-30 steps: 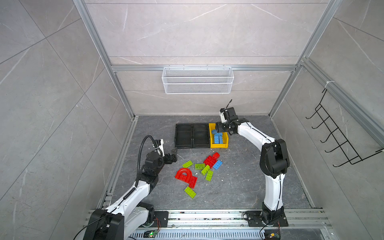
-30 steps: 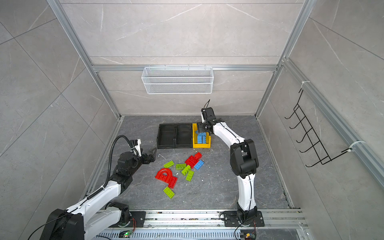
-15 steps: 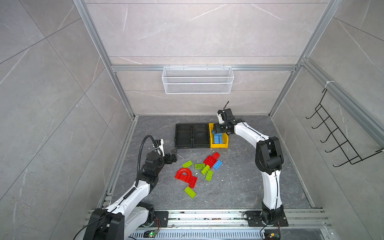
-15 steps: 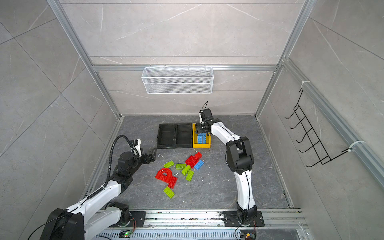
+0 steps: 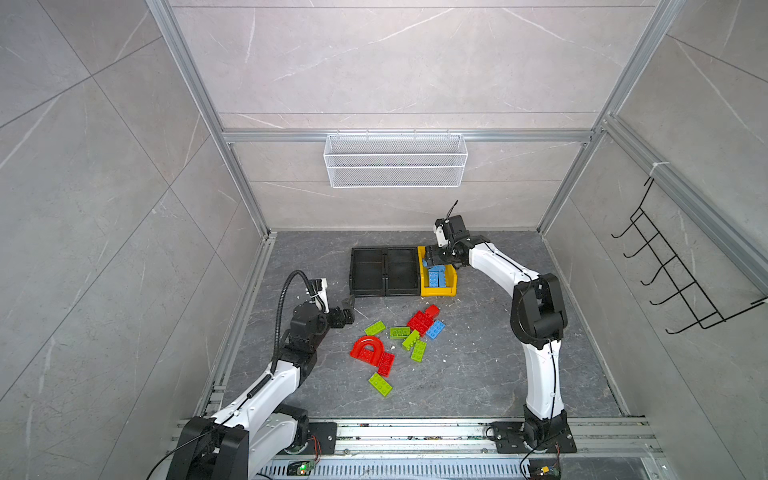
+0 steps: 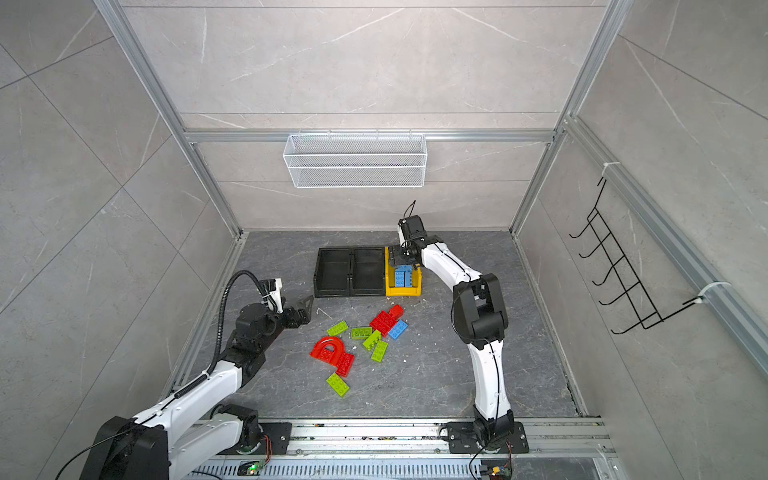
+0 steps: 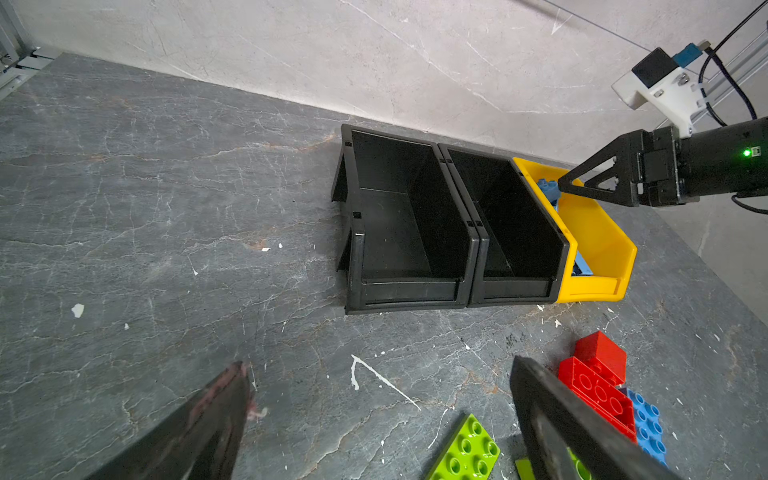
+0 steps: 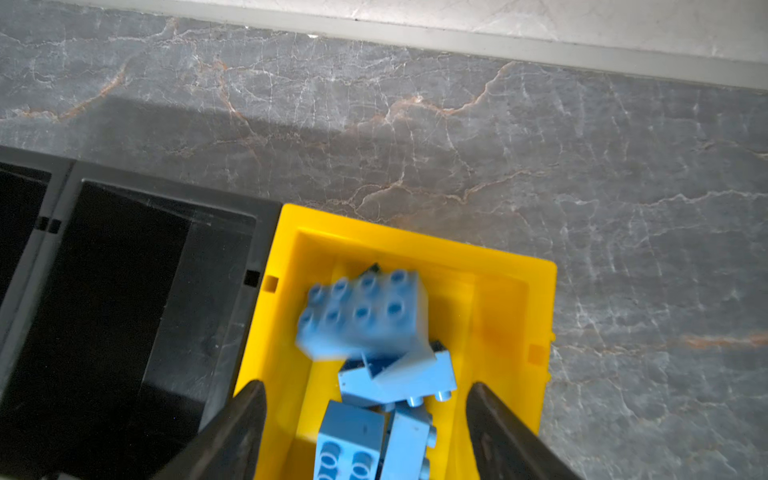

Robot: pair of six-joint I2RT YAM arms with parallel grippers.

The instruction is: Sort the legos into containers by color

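Progress stood at one colour: several blue bricks (image 5: 436, 276) lay heaped in the yellow bin (image 5: 438, 292), while the two black bins (image 7: 399, 216) beside it stood empty. Left on the floor (image 5: 478, 374) were five green bricks (image 5: 380, 384), a red arch (image 5: 368, 347) with a red brick (image 5: 385, 365) touching it, a red cluster (image 5: 422, 320), and one loose blue brick (image 5: 435, 329) against that cluster. By my reckoning the job was under halfway, with blue nearly finished and red and green not begun. The right gripper (image 5: 431, 262) hung over the back of the yellow bin, jaws apart and nothing between them. The left gripper (image 5: 347, 309) hovered low over bare floor between the black bins and the pile, jaws spread wide, also empty. In both top views the right gripper hid the bin's back end. Its own wrist camera showed what lay beneath: a blurred brick (image 8: 365, 311), studs up, atop the heap and touching neither jaw, which I took for one dropping. The left wrist view looked most plainly into the black bins down to their bare bottoms, yet it cut off most of the pile, which only the top views gave whole.
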